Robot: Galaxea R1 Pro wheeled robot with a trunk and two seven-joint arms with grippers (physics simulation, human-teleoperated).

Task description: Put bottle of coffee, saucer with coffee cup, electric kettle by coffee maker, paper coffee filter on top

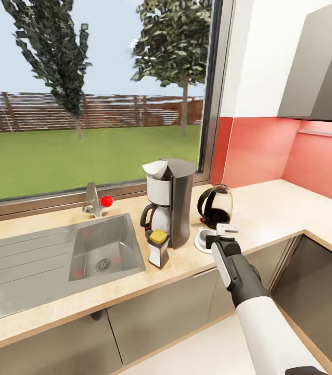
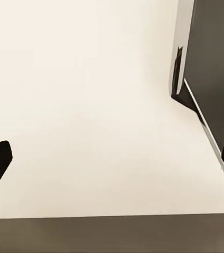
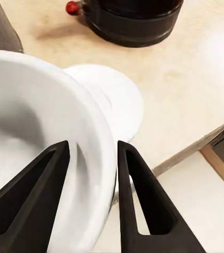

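- Coffee cup [image 3: 32, 153] pinched by its rim between right jaws [image 3: 90, 195], hanging just above the saucer [image 3: 114, 100].
- Saucer on the counter [image 1: 270, 208], at 4 o'clock of the coffee maker [image 1: 171, 203]; electric kettle [image 1: 215, 205] just beyond at 3 o'clock.
- Bottle of coffee [image 1: 158, 247] at 6 o'clock, touching or nearly so.
- Left jaws [image 2: 112, 158] spread wide over pale floor.

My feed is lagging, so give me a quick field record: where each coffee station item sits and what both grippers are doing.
coffee maker: upright on the kitchen countertop, right of the sink
paper filter: on top of the coffee maker
bottle of coffee: on the counter in front of the coffee maker
electric kettle: right of the coffee maker
saucer: in front of the kettle
coffee cup: rim pinched by the right gripper, above the saucer
left gripper: open, nothing held
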